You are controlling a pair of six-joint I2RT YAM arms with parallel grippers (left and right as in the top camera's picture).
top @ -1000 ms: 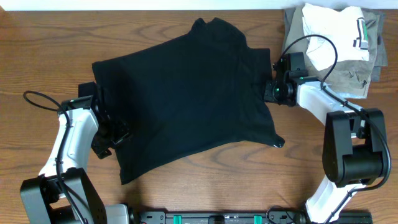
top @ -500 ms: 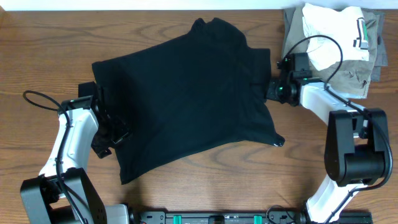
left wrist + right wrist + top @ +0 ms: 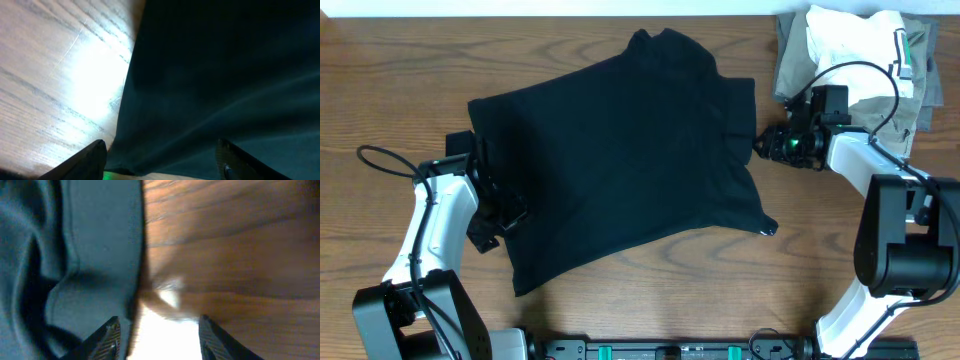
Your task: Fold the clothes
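Now right gripper wider, farther right

Item: brown wood-grain table top, matte, with dark streaks in the grain, filling nearly the whole overhead view and seen close in both wrist views. Narrow pale white strip along the far edge, possibly a wall or the floor beyond. Light: strong white glare patches on the wood close to the wrist cameras; even, soft light overhead.
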